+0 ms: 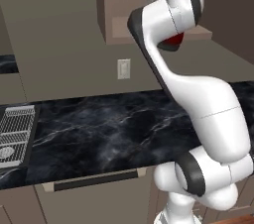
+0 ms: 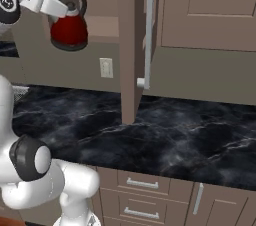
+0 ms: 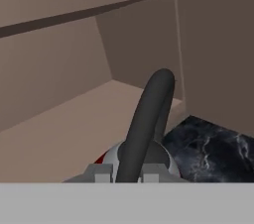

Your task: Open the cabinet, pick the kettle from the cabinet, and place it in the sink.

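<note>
The red kettle (image 2: 69,32) hangs at the front edge of the open cabinet's shelf (image 2: 102,26), its base lower than the shelf board. My gripper (image 2: 66,6) is shut on its black loop handle (image 3: 146,119), with one fingertip (image 3: 101,171) on each side of it. From the left base, my arm hides all but a red sliver of the kettle (image 1: 172,42). The cabinet door (image 2: 129,45) stands swung open, edge-on, showing its silver bar handle (image 2: 148,30). The sink (image 1: 29,139) lies far left in the counter, a wire rack (image 1: 15,129) inside it.
Black marble counter (image 1: 114,129) runs under the cabinet. A wall outlet (image 2: 106,67) sits below the shelf. The open door hangs down close to the kettle's right. A shut wall cabinet (image 2: 210,10) is further right. Base drawers (image 2: 142,184) are below the counter.
</note>
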Available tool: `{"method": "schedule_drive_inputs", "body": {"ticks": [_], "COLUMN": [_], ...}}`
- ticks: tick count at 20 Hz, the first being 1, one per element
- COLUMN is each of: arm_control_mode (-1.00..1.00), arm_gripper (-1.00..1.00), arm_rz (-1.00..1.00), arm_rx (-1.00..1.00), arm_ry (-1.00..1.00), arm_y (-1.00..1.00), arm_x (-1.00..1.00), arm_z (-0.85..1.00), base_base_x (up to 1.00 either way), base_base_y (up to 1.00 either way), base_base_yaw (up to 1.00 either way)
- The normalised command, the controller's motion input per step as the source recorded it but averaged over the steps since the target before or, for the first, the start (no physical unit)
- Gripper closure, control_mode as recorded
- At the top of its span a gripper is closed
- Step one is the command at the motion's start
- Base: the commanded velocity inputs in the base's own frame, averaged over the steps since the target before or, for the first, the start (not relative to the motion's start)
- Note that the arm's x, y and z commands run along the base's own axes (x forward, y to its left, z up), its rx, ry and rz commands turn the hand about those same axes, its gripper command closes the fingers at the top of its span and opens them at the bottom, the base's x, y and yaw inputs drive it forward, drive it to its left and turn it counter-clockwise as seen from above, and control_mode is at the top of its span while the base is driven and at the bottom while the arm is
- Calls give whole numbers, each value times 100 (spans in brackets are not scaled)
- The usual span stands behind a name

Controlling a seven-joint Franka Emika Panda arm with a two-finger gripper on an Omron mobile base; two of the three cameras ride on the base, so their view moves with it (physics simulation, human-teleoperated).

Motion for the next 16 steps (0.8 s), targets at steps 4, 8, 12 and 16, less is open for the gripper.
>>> {"method": "schedule_drive_inputs", "body": {"ticks": [4,8,12,16], "arm_control_mode": [-100,-100,-100,-100], "arm_gripper": [100,100,100,100], "arm_rz": [-5,-7,-6,-7], "arm_rx": [1,0,0,0], "arm_ry": [0,1,2,1], "arm_y": [9,12,12,14], "arm_x": [-44,-40,-31,-32], "arm_z": [-4,-6,-7,-12], "base_base_x": [0,0,0,0], "base_base_y": [0,0,0,0], "base_base_yaw": [0,0,0,0]}}
